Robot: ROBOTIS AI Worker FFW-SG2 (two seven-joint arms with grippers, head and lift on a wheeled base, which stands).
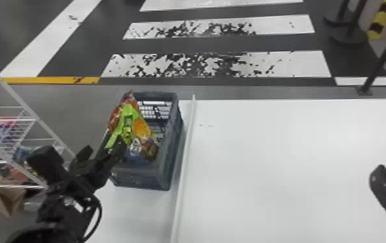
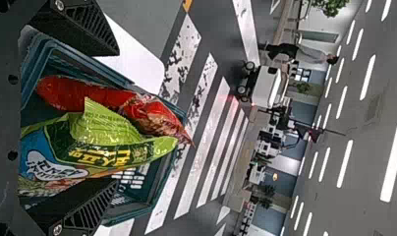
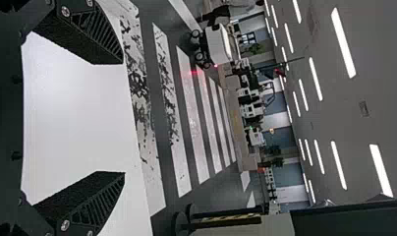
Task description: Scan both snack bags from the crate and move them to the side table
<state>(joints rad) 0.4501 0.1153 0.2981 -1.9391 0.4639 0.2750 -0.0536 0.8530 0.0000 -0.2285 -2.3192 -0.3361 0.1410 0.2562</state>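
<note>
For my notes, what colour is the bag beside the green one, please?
That bag is mainly red, clearest in the left wrist view.

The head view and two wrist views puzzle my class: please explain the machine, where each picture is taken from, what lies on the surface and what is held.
This robot has two black arms, each ending in a two-fingered tool. The head view looks forward and down from its head; each wrist view, turned sideways, looks out past that arm's own tool. On a white surface stands a dark crate containing a red snack bag and a green snack bag. The left tool is open at the bags, apparently gripping neither. The right tool is open and empty.
</note>
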